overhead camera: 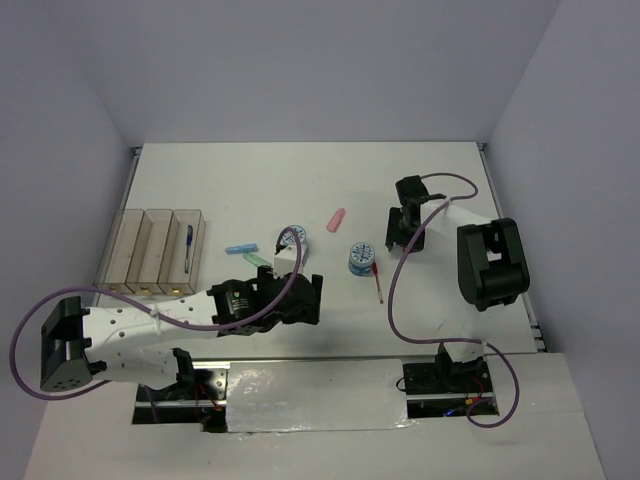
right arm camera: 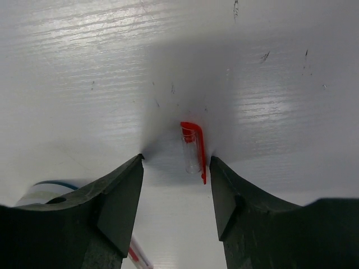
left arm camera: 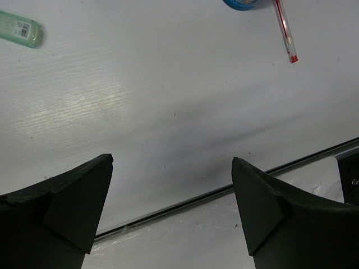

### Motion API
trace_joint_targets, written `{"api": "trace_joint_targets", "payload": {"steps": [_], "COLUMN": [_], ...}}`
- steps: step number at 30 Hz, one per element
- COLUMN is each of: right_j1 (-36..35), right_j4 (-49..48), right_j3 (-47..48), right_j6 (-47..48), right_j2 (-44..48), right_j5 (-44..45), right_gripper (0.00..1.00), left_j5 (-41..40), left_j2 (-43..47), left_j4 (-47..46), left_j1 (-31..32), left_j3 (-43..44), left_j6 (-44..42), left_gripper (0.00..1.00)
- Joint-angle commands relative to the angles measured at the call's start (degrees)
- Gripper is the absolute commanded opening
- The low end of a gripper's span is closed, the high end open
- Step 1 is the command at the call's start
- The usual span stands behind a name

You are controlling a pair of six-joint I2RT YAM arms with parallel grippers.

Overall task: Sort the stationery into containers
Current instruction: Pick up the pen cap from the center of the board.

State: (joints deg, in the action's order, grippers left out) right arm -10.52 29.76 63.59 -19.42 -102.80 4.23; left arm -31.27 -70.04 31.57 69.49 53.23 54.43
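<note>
Right jaws: my right gripper (right arm camera: 176,159) stands part open, empty, framing a pen cap (right arm camera: 192,148).
Cap: clear tube with a red clip, lying on the white surface (right arm camera: 84,67).
Grasp: I'd centre, lower squarely and close gently, since it looks slippery.
Left jaws: left gripper (left arm camera: 171,161) wide, empty.
Containers (overhead camera: 172,240): far left, side by side. One holds a blue pen (overhead camera: 188,245).

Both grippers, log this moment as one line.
left gripper open, empty | right gripper open, straddling pen cap | blue pen in bin
</note>
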Motion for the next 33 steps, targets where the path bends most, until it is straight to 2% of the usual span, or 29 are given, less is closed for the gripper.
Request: {"api": "trace_joint_targets", "payload": {"steps": [1, 10, 15, 18, 20, 21, 23, 28, 33], "right_j1": [0.24, 0.42, 0.51, 0.86, 0.94, 1.21, 1.29, 1.82, 1.82], "right_j4": [-1.46, 2.15, 2.06, 1.71, 1.27, 1.09, 0.83, -1.89, -8.31], "right_j3": [1.44, 6.54, 6.02, 5.14, 4.35, 4.17, 3.82, 1.19, -5.93], "right_j6": [1.23, 2.72, 2.72, 2.72, 2.81, 2.90, 3.16, 4.13, 1.15], "right_j2": [-2.40, -5.74, -5.39, -4.87, -4.51, -4.34, -4.07, -2.23, 9.53], "right_j5": [-0.98, 0.60, 0.25, -0.36, -0.97, -1.06, -1.33, -3.96, -9.49], "right_gripper": [0.59, 0.56, 0.50, 0.41, 0.29, 0.15, 0.00, 0.00, 0.00], "left_j5": [-1.17, -1.16, -0.99, -0.90, -0.81, -0.81, -0.55, 0.68, 4.98], "left_j2": [1.66, 0.78, 0.61, 0.61, 0.69, 0.69, 0.69, 0.78, -0.09], "left_j4": [-0.37, -0.46, -0.81, -0.90, -1.16, -1.42, -1.78, -3.35, -7.49], "left_j1": [0.29, 0.29, 0.38, 0.29, 0.29, 0.29, 0.29, 0.29, 0.55], "left_j3": [-0.50, -0.32, -0.32, -0.41, -0.50, -0.67, -0.85, -1.64, -1.21], "left_j6": [1.29, 0.85, 0.67, 0.67, 0.59, 0.50, 0.41, -0.55, -4.94], "left_gripper": [0.99, 0.99, 0.99, 0.99, 0.99, 0.99, 0.99, 0.99, 0.99]}}
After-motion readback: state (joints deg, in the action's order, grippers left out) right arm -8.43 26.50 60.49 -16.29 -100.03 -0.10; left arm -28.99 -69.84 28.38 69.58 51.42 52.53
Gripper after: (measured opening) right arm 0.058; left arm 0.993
